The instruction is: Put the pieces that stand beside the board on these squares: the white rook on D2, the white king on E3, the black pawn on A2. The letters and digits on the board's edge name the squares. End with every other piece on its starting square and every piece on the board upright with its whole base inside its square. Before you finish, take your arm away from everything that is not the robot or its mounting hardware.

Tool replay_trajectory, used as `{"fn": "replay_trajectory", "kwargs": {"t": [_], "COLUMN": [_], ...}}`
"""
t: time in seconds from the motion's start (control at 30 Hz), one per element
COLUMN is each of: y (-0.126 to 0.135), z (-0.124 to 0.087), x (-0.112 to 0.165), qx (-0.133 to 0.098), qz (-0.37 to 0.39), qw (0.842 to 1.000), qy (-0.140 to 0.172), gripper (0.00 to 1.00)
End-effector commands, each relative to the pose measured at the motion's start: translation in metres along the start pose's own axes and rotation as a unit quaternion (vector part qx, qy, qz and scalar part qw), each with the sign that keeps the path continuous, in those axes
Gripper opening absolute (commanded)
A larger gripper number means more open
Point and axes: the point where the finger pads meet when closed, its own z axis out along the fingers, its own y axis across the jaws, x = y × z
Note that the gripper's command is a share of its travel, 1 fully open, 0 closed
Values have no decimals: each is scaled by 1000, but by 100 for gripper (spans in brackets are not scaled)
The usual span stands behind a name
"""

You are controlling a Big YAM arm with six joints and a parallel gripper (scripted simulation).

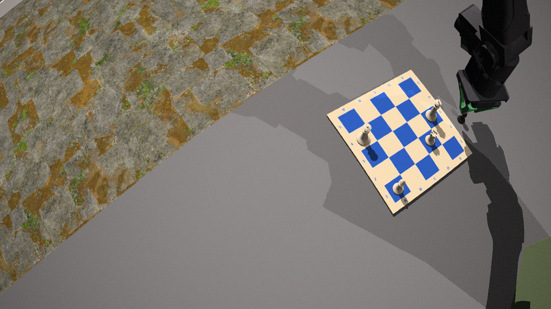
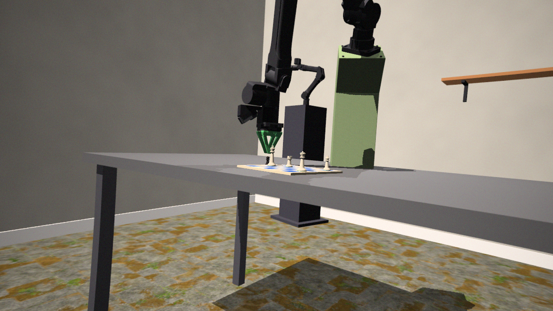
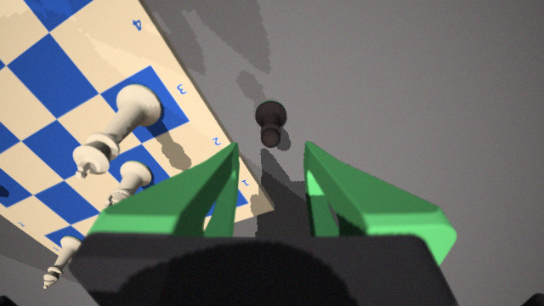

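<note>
The claw hangs low over the grey worktop, just off the right edge of the chessboard, with its green fingers parted partway and nothing between them. The black pawn stands upright on the worktop just beside the board's numbered edge, near the digits 2 and 3, slightly ahead of the fingertips and in line with the gap between them; it is not touched.

On the board, the white king stands upright on the blue square by the digit 3 in the E file, and the white rook stands on the blue square of row 2 next to it, in the D file. A white queen stands further across the board by row 4, and a white bishop sits on the blue corner square at A1.

In the exterior view the claw's tips sit just above the pieces' heads at the far edge of the board.
</note>
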Motion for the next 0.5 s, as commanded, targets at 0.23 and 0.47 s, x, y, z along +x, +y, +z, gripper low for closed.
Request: {"fn": "replay_trajectory", "kwargs": {"t": [0.23, 0.47], "y": [0, 3], "z": [3, 3], "x": [16, 12], "qx": [2, 1], "qz": [5, 3], "qw": [1000, 1000], "qy": [7, 4], "gripper": [33, 33]}}
